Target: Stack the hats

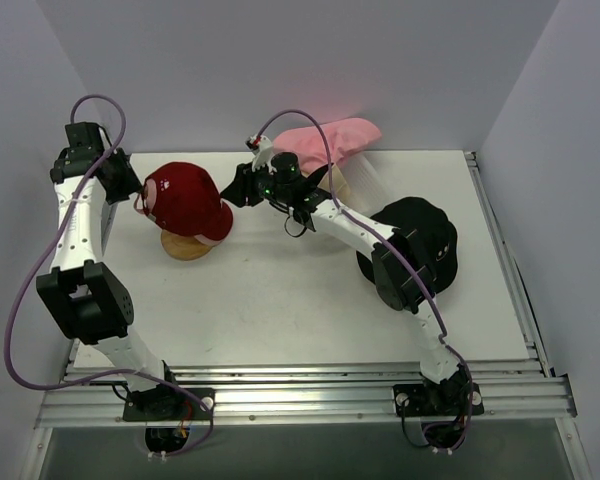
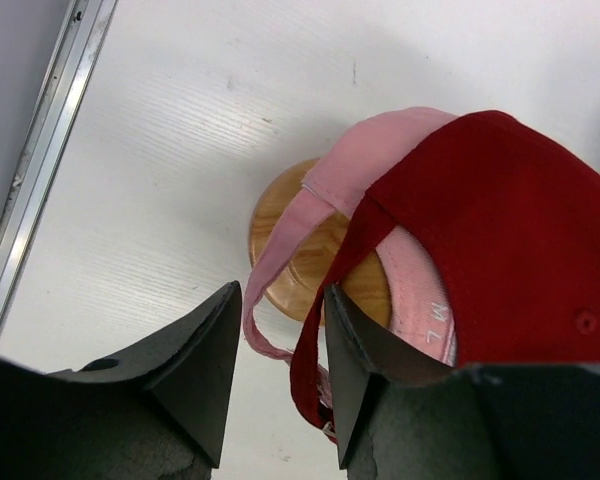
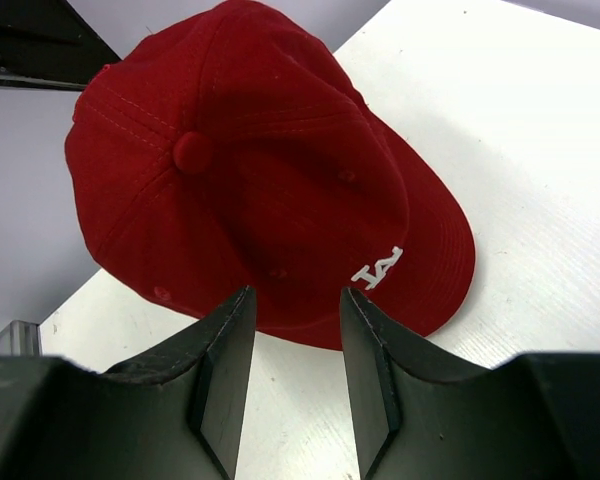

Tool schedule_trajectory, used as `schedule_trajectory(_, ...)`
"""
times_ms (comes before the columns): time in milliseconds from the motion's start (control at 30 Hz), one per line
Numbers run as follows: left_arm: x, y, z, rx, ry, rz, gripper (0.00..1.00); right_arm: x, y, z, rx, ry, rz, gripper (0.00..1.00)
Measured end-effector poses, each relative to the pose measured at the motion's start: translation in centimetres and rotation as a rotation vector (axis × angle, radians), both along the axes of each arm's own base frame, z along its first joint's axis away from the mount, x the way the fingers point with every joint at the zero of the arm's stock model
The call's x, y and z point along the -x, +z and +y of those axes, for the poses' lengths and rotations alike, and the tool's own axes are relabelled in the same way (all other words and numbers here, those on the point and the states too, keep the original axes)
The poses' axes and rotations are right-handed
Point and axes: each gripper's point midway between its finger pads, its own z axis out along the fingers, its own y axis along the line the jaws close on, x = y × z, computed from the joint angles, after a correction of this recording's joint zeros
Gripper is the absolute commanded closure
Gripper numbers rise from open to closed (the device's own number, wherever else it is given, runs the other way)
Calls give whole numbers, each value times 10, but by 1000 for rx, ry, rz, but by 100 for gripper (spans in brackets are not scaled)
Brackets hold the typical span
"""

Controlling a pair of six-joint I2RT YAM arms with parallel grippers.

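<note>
While the red fabric cap with white marks (image 3: 260, 180) sits over a pink fabric cap (image 2: 380, 160) on the round wooden stand (image 2: 290, 240), the left gripper (image 2: 280, 300) hangs to the left of them, jaws apart, with the caps' straps dangling in the gap, unclamped. The right gripper (image 3: 295, 300) points at the red cap, jaws parted and empty. A soft black bucket hat (image 1: 425, 235) lies at the right of the white table (image 1: 280, 300), and a pink bucket hat (image 1: 335, 135) is at its far edge

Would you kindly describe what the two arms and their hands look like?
The left arm and right arm have white links with black joints, each trailed by a lilac cable. The left hand and right hand each have two black wedge-shaped fingers.
</note>
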Motion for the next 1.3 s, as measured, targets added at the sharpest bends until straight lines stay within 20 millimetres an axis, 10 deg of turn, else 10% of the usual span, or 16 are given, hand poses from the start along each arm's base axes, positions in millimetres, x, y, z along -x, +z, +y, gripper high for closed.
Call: schedule_trajectory(1300,-16,-18,-3,45,-28,-4,50,-12,-1,-8,3,-46,-5,65)
